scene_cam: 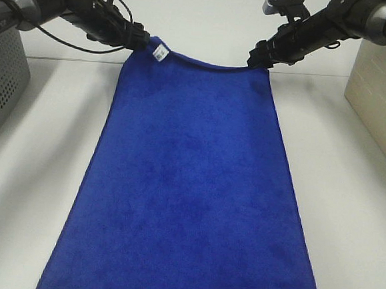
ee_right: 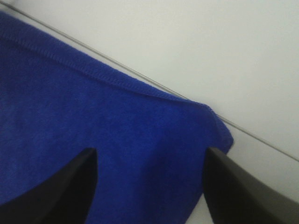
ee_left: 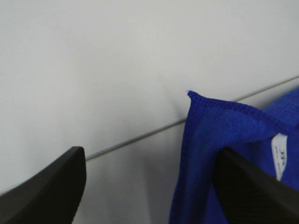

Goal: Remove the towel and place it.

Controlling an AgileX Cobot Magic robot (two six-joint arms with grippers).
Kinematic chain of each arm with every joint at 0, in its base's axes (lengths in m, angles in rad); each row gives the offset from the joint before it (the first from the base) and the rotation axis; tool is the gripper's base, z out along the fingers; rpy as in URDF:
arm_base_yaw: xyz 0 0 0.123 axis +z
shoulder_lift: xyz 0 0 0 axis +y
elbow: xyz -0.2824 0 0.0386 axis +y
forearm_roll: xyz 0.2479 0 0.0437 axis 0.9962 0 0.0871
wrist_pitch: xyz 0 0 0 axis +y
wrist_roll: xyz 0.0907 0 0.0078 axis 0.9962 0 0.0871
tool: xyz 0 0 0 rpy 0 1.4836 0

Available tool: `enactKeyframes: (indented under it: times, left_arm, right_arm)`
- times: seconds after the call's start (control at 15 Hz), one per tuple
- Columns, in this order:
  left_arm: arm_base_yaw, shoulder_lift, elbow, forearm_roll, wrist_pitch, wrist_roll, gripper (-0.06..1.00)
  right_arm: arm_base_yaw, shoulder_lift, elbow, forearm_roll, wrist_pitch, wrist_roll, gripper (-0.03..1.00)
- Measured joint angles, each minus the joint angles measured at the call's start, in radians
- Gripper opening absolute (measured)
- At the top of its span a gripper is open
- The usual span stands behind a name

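Observation:
The royal-blue towel [scene_cam: 190, 184] lies spread flat down the middle of the white table [scene_cam: 37, 172], its white tag [scene_cam: 159, 51] at the far left corner. My left gripper [scene_cam: 139, 41] hovers at that corner. In the left wrist view its jaws stand apart, open [ee_left: 149, 186]; the towel's corner [ee_left: 224, 126] with the tag [ee_left: 279, 161] lies against one finger [ee_left: 252, 186]. My right gripper [scene_cam: 261, 56] is at the far right corner. It too is open [ee_right: 149, 186], with the towel [ee_right: 93, 116] spread beneath and between its fingers [ee_right: 243, 186], not pinched.
A grey perforated box [scene_cam: 0, 82] stands at the left edge of the table. A beige box [scene_cam: 384, 99] stands at the right. The white table top goes on past a thin seam at the towel's far edge.

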Motion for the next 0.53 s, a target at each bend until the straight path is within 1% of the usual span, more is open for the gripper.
enactKeyframes:
  times: [0.27,0.33,0.53]
  left_arm:
    - [0.000,-0.016,-0.003,0.013,-0.028,-0.108,0.71]
    - [0.000,-0.016,-0.003,0.013,-0.019,-0.141,0.71]
    - [0.000,-0.016,-0.003,0.013,0.036,-0.253,0.71]
  right_arm:
    - [0.000,-0.015,0.000,-0.001,0.111,0.001,0.64]
    - [0.000,-0.015,0.000,-0.001,0.135,0.001,0.64]
    - [0.000,-0.015,0.000,-0.006,0.168,0.014,0.64]
